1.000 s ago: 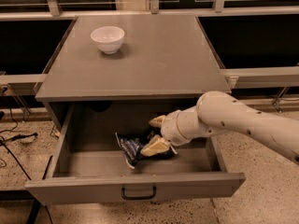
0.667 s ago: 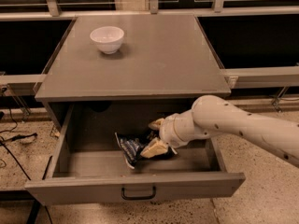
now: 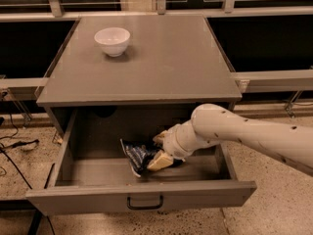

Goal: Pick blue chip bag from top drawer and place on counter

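The gripper [image 3: 159, 149] is reached into the open top drawer [image 3: 98, 199], its fingers [image 3: 160, 160] spread either side of the blue chip bag [image 3: 138, 155], apparently ready to be closed for lifting onto the table [image 3: 171, 62], where a white bowl [image 3: 112, 40] is set

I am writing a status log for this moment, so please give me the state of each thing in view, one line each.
top drawer: pulled open.
blue chip bag: crumpled, lying on the drawer floor, not yet lifted.
gripper: down inside the drawer, at the bag's right end.
white bowl: upright on the counter, back left.
counter: bears the bowl; the bag is not on it.
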`<state>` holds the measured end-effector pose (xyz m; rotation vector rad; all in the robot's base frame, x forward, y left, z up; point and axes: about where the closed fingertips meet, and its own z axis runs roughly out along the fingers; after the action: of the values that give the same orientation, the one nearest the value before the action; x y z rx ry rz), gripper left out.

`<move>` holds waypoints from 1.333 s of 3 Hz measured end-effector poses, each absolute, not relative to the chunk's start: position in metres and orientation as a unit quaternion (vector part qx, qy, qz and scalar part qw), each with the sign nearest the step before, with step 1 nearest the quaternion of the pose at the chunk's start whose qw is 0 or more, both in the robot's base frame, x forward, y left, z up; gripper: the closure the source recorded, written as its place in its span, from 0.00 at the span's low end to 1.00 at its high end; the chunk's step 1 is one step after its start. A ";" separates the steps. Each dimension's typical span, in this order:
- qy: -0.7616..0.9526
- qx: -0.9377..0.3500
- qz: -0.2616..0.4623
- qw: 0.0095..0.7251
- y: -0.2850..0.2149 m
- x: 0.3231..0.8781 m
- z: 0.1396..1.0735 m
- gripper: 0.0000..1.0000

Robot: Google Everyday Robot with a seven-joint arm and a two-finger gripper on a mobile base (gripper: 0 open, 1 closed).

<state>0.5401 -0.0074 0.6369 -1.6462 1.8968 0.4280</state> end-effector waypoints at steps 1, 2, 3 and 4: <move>0.711 -0.619 0.160 0.292 -0.007 0.540 0.637 0.58; 0.711 -0.619 0.160 0.292 -0.007 0.540 0.637 0.81; 0.711 -0.619 0.160 0.292 -0.007 0.540 0.637 1.00; 0.711 -0.619 0.160 0.292 -0.007 0.540 0.637 1.00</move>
<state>0.5402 -0.0067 0.6366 -1.6497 1.8956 0.4273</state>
